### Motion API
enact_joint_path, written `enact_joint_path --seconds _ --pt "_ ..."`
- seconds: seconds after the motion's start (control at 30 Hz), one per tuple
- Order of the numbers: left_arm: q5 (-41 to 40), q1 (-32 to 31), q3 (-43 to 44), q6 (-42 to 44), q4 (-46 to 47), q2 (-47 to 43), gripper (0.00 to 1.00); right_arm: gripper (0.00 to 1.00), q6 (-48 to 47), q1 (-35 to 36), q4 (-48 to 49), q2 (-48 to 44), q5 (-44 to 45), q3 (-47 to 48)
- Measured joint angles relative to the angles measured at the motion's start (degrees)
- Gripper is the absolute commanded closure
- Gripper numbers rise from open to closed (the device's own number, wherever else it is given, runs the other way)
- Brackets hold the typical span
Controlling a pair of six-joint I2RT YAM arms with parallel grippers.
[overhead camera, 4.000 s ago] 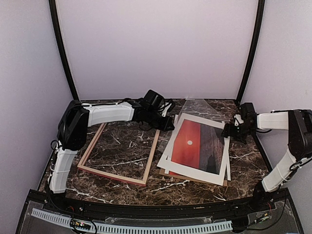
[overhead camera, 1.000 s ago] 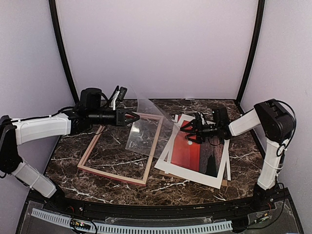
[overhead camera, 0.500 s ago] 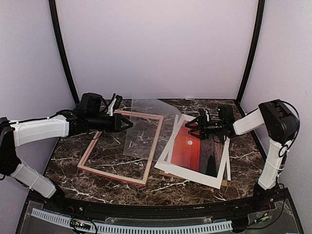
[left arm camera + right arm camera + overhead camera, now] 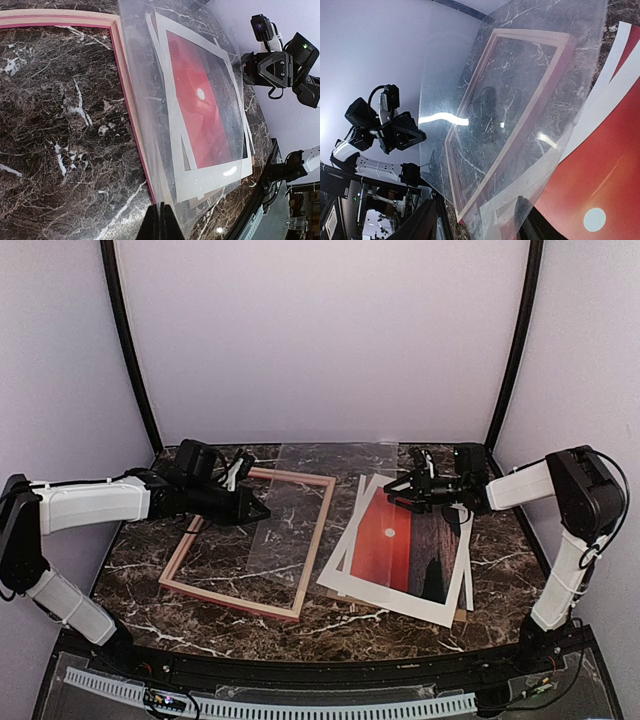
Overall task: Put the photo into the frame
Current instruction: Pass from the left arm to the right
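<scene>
The photo, a red sunset print with a white sun, lies on white mat boards at the right. It also shows in the left wrist view and the right wrist view. The frame lies pale side up at the left, empty; its rail shows in the left wrist view. My left gripper is shut on the edge of a clear sheet held tilted over the frame's right rail. My right gripper is open at the sheet's far right corner, one finger showing behind the sheet.
A brown backing board peeks out under the mat boards. The dark marble table ends at a black front edge. Black posts and lilac walls close in the back and sides.
The clear sheet, lifted from behind the photo, has come left and is now held higher over the frame's right side. My left gripper drew back left; my right gripper moved left and up.
</scene>
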Motion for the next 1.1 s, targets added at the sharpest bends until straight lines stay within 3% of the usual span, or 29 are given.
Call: enact_joint_path --seconds 0.27,0.77,1.1 --pt "0.6 0.0 -1.5 -3.6 2.6 0.9 1.00 0.51 -3.9 0.0 -4.6 -0.8 1.6 0.4" --pt "6.5 0.0 -8.6 -17.7 20.8 2.3 1.00 0.46 -6.0 -0.1 -7.0 -0.8 5.4 0.6" --pt "6.6 0.0 -11.2 -23.9 29.2 2.3 1.00 0.54 -6.4 -0.1 -7.0 -0.8 6.1 0.6"
